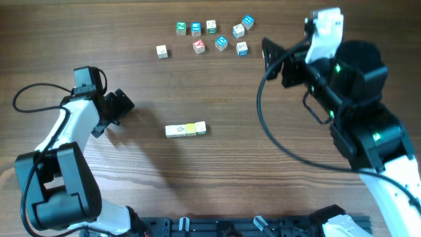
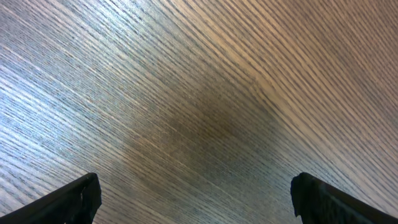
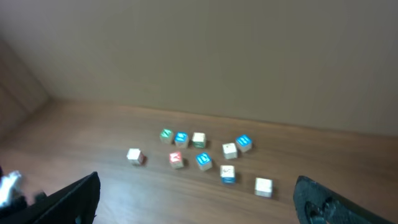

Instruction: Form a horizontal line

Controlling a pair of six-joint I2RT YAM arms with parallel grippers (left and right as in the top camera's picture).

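The horizontal line (image 1: 186, 130) is a short row of four touching cubes at the table's middle: two whitish, one yellow, one green-edged. A red-lettered cube (image 1: 198, 46) lies apart among the loose cubes at the back; it also shows in the right wrist view (image 3: 176, 160). My left gripper (image 1: 122, 105) is open and empty, left of the row, over bare wood (image 2: 199, 124). My right gripper (image 1: 271, 58) is open and empty, raised to the right of the loose cubes.
Several loose letter cubes (image 1: 221, 43) are scattered at the back centre, with one whitish cube (image 1: 161, 51) off to their left. In the right wrist view another whitish cube (image 3: 263, 186) lies nearest my right finger.
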